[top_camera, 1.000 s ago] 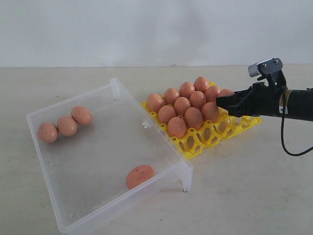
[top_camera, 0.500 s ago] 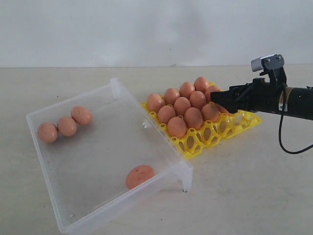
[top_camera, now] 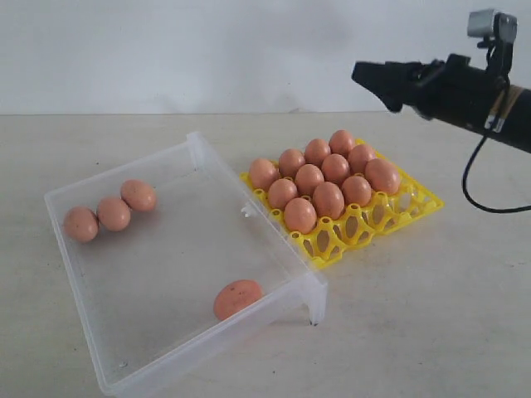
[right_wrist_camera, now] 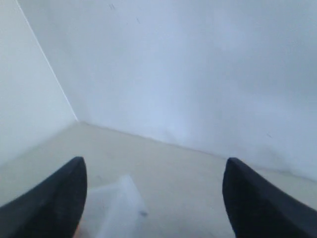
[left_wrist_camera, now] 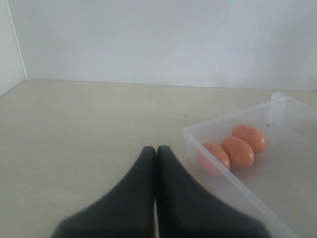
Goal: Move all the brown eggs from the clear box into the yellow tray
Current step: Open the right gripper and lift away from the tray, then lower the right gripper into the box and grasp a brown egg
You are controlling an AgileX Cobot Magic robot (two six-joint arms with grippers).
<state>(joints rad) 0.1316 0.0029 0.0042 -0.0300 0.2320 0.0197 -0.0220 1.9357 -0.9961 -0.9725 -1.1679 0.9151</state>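
Observation:
The clear box [top_camera: 166,261] holds several brown eggs: a row of three [top_camera: 114,213] at its far left and one [top_camera: 237,298] by the front wall. Several more eggs [top_camera: 328,199] fill most cups of the yellow tray [top_camera: 377,224]. My right gripper [top_camera: 372,76] hangs open and empty, high above the tray's back right. Its wrist view shows the gripper [right_wrist_camera: 154,163] spread wide over a blurred corner of the box [right_wrist_camera: 121,198]. My left gripper [left_wrist_camera: 156,148] is shut on nothing, just outside the box wall [left_wrist_camera: 223,171], near the three eggs [left_wrist_camera: 237,151]. It is out of the exterior view.
The pale table [top_camera: 415,315] runs to a white back wall [top_camera: 207,50]. The right arm's black cable [top_camera: 473,186] loops down at the right edge. The tray's front row of cups [top_camera: 348,236] stands without eggs.
My right gripper has lifted up and back from the tray's right side, leaving the egg there in its cup. Eggs in the box have not moved.

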